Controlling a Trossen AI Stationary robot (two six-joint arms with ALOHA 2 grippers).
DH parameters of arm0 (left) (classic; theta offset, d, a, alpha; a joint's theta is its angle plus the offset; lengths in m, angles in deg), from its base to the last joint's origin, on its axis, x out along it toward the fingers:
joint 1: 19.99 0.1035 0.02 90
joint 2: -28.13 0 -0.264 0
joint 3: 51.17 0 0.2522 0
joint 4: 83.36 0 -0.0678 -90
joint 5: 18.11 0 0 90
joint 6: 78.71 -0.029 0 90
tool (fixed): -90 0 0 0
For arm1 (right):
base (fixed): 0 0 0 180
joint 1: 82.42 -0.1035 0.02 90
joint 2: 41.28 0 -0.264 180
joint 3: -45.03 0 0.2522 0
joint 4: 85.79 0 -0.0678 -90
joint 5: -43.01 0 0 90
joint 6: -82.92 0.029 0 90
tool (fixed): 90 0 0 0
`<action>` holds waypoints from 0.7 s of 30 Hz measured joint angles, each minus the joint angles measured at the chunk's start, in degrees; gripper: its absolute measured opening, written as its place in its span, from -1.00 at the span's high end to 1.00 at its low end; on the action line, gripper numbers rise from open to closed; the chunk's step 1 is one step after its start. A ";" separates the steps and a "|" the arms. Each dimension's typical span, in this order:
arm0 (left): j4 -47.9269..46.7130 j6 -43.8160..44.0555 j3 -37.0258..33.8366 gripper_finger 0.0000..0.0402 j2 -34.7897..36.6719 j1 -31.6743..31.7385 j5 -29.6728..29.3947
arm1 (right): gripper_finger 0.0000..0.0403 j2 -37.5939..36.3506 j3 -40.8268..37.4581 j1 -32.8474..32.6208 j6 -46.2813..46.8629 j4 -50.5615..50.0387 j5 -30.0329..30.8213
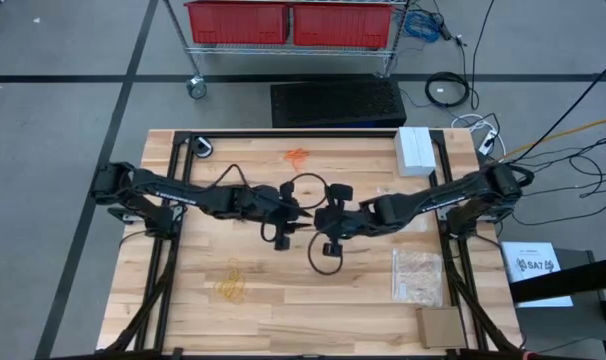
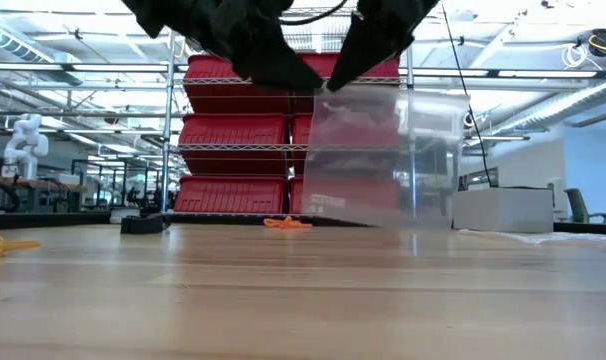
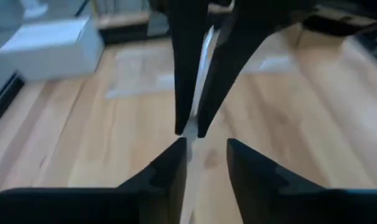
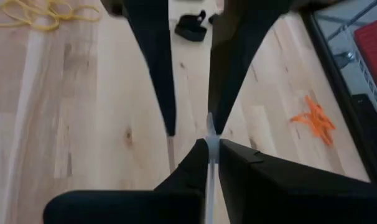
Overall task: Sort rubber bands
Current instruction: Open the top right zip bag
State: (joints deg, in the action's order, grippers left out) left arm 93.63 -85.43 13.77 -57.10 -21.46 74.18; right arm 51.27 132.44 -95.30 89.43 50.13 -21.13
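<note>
My right gripper (image 4: 211,144) is shut on a clear plastic bag (image 2: 383,150) above the table's middle. My left gripper (image 3: 206,146) is open and faces it tip to tip, its fingers on either side of the same bag edge. The arms meet in the high view, left gripper (image 1: 301,215) beside right gripper (image 1: 318,217). Orange rubber bands (image 1: 298,156) lie near the far edge. Pale yellow bands (image 1: 231,285) lie toward the near left. A black cluster (image 1: 201,148) sits at the far left corner. My right gripper pinches the bag's upper edge (image 4: 211,132) between its two fingers, at an upper corner (image 2: 330,90), slanting down from the right. The bag hangs upright below the fingers, its lower edge (image 2: 373,222) close to the table. My left gripper: whether a finger touches the edge, I cannot tell.
More clear bags (image 1: 418,275) lie on the table's right side, with a cardboard box (image 1: 441,325) at the near right corner and a white box (image 1: 415,150) at the far right. Bare wood lies along the near edge. Red bins (image 2: 233,130) stand on a rack beyond the table.
</note>
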 joint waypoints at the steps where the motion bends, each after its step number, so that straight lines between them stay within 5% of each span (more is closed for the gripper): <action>1: 3.46 0.04 -1.24 0.34 0.00 0.02 1.12 | 0.96 -0.42 0.00 -0.50 0.13 -0.23 0.57; 9: 14.10 0.48 -5.61 0.36 -0.02 -0.15 2.65 | 0.96 -3.00 -0.02 -4.01 0.98 0.11 5.93; 21: 15.78 1.99 -5.61 0.96 0.00 -0.15 2.24 | 0.97 -2.94 0.00 -4.13 1.34 0.39 5.80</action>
State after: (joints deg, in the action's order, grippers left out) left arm 109.42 -83.44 8.15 -57.10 -21.61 76.42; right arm 48.32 132.44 -99.43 90.77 50.52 -15.33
